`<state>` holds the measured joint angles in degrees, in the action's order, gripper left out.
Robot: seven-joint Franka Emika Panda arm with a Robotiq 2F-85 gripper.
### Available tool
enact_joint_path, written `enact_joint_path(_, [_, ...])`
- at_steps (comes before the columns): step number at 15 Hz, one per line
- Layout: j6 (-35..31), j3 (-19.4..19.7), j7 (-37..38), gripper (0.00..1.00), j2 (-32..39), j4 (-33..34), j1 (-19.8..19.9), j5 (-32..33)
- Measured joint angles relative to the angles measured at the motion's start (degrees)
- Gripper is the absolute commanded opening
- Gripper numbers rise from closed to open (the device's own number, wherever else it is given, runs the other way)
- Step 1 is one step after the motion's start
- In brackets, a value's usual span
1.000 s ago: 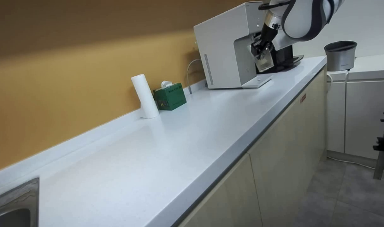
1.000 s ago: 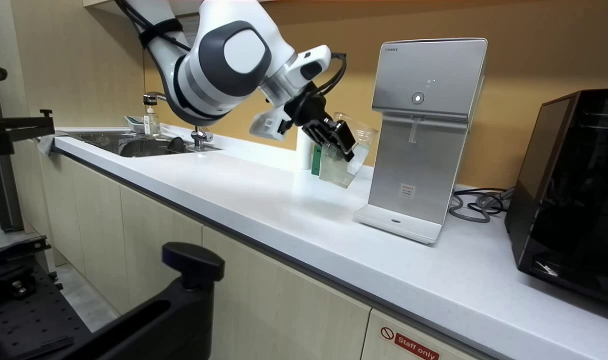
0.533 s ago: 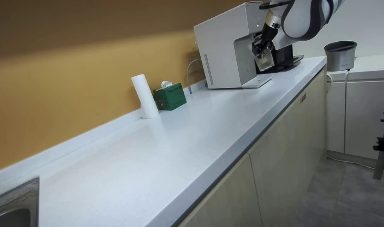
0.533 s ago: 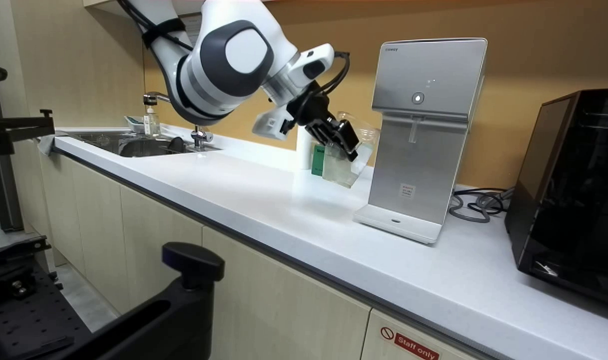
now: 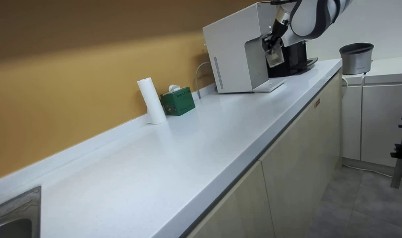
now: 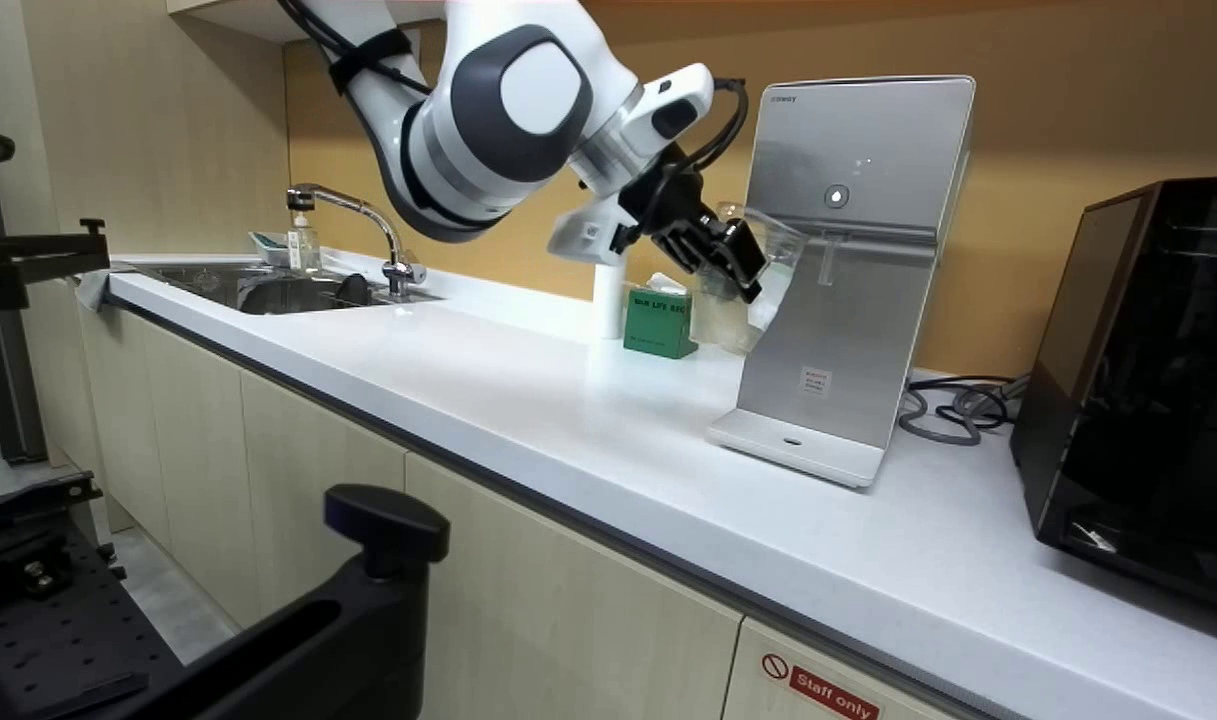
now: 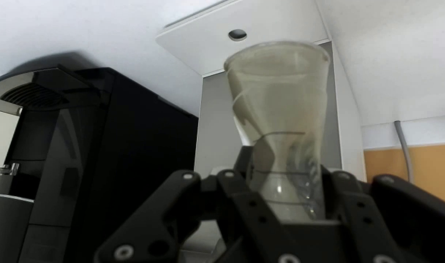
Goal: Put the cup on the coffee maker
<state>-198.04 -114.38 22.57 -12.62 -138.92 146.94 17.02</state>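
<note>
Clear cup [image 7: 281,98], one, tilted, gripped between two fingers [image 6: 742,258]; near it, one white-sided machine [image 5: 235,56].

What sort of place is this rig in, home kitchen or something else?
Likely a workplace pantry or break-room kitchenette: a sink with a faucet is set in the counter, a silver-fronted dispenser stands there, and a "Staff only" label shows below the counter edge.
</note>
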Motion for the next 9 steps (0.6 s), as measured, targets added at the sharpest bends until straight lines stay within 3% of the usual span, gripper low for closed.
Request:
enact_joint_path(2, [0.02, -3.35, 0.02, 0.08, -0.29, 0.78, 3.31, 0.06])
enact_joint_path(9, [0.24, -3.69, 1.51, 0.08, -3.1, 0.37, 2.23, 0.84])
